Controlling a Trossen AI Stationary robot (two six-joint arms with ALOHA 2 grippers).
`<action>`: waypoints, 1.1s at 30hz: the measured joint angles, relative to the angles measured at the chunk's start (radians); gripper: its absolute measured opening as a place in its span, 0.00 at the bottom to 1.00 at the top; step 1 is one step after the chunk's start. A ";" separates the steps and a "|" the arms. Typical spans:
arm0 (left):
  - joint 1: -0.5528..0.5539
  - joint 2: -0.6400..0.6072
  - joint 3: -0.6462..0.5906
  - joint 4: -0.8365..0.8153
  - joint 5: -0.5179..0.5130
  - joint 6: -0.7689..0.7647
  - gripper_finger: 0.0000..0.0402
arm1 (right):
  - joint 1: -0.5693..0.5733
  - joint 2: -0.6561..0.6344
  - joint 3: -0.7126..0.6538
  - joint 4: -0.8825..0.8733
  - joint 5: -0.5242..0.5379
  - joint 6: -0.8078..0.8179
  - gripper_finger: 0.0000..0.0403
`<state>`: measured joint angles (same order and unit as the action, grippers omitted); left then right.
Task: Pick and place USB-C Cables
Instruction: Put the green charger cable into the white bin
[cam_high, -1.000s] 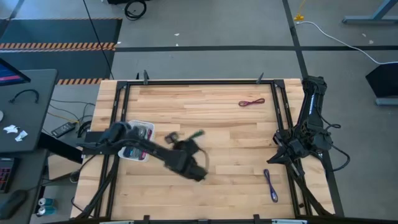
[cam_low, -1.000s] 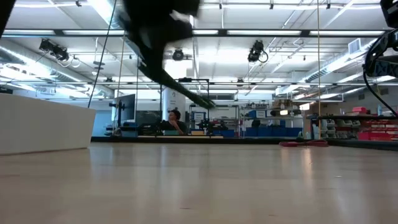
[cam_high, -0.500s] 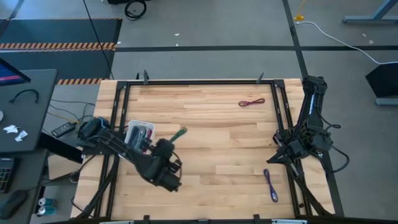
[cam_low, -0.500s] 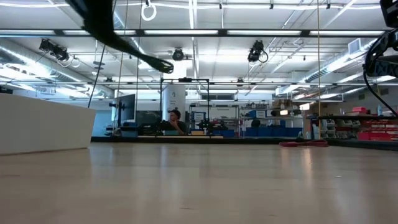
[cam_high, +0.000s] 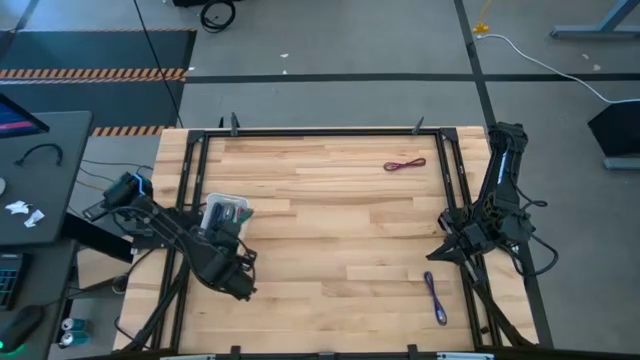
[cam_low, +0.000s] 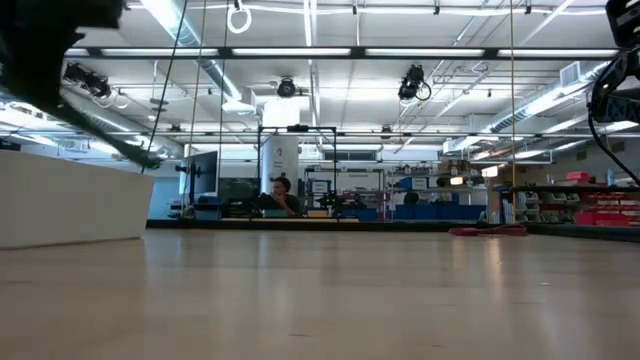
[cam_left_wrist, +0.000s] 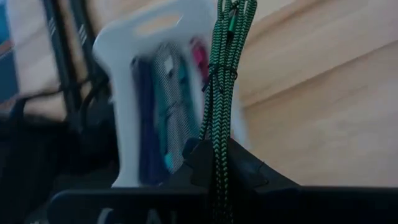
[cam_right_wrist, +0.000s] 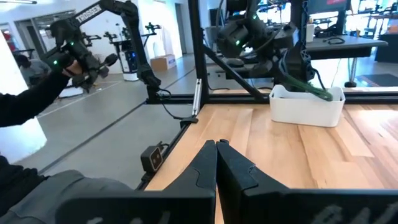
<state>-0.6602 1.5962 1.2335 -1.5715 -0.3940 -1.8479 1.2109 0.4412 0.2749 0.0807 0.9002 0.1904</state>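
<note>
The left gripper (cam_left_wrist: 217, 163), clamped on the green USB-C cable (cam_left_wrist: 225, 74), hovers just beside the white tray (cam_high: 213, 206), the cable's length pointing over it. The right gripper (cam_right_wrist: 216, 147), fingers together, waits near the purple cable (cam_high: 435, 297).

My left gripper (cam_high: 228, 232) covers only an edge of the white tray (cam_high: 211, 205) from above. At my wrist, the tray's cables (cam_left_wrist: 166, 106) are blurred, and the green cable (cam_left_wrist: 224, 93) runs past the picture's edges.
</note>
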 joint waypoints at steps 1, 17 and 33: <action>-0.007 -0.003 -0.020 0.000 0.029 -0.015 0.06 | -0.003 0.000 0.000 0.000 0.000 0.001 0.01; -0.084 -0.007 -0.177 0.104 0.098 -0.328 0.08 | -0.036 0.000 0.000 0.000 0.000 0.001 0.01; -0.037 -0.007 -0.246 0.208 -0.048 -0.291 0.27 | -0.036 0.000 0.000 -0.001 0.000 0.001 0.01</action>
<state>-0.6975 1.5894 0.9874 -1.3639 -0.4416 -2.1394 1.1748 0.4412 0.2749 0.0799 0.8997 0.1913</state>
